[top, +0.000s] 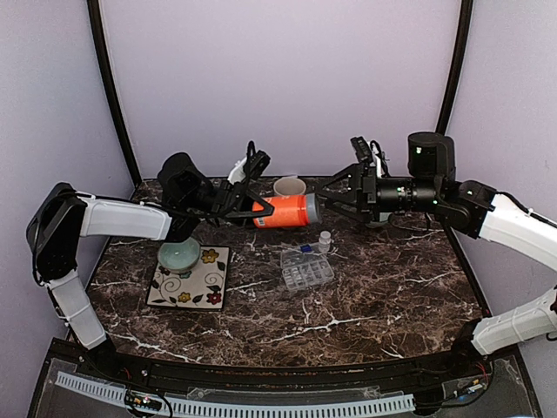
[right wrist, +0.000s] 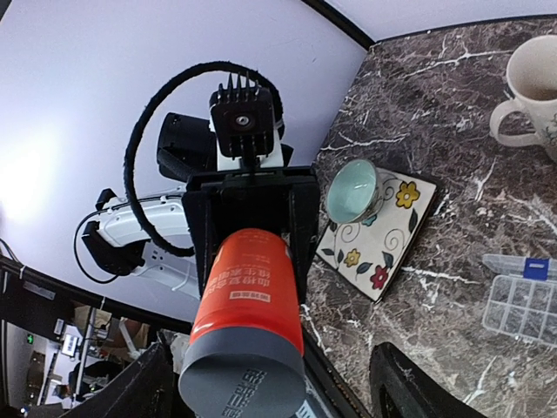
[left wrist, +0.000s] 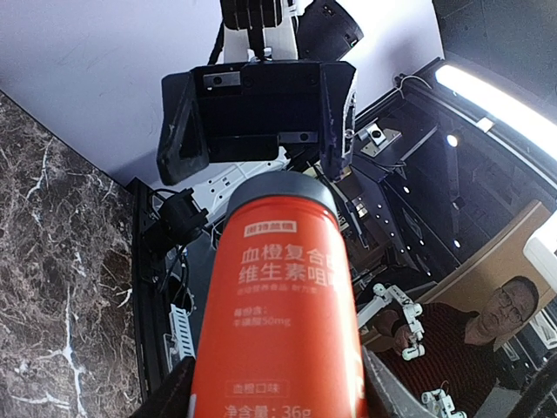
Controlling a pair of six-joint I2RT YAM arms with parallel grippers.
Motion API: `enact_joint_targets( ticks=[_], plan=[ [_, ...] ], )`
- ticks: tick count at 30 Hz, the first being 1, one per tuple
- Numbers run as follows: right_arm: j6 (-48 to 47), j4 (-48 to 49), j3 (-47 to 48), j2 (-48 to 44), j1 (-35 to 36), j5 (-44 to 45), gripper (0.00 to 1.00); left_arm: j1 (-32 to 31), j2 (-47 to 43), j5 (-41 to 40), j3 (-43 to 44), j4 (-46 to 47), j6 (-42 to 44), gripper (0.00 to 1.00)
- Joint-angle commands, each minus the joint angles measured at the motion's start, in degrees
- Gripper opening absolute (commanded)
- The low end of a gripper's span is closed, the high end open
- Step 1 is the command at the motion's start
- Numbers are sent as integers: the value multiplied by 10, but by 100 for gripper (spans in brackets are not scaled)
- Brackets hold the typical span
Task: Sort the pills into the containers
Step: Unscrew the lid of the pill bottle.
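An orange bottle (top: 283,212) with a grey cap (top: 311,209) hangs level above the table's back. My left gripper (top: 246,207) is shut on its body (left wrist: 278,322); in the left wrist view a finger stands on each side of it. My right gripper (top: 335,202) faces the bottle from the right and is open. Its fingers (right wrist: 148,383) flank the cap (right wrist: 242,383), with a gap on the right side. The containers are the compartments of a clear organiser box (top: 306,268) lying on the marble below. No pills can be made out.
A small white bottle (top: 325,241) stands just behind the organiser. A cream mug (top: 290,186) sits at the back. A pale green bowl (top: 178,255) rests on a floral tile (top: 189,283) at the left. The organiser's edge (right wrist: 522,300) shows in the right wrist view.
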Motion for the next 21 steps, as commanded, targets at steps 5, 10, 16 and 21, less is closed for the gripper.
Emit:
enact_joint_targets(
  ticks=[5,10,16,21],
  plan=[
    [113,49,5,-5,-4,-60,76,0,-3,12,28,-36,48,0],
    [119,39,-1,-4,-3,-71,75,0,2,13,34,-40,51,0],
    [115,32,-7,0,-3,-73,74,1,5,17,40,-39,49,0],
    [103,13,-5,-3,-4,-66,74,3,4,18,42,-40,48,0]
  ],
)
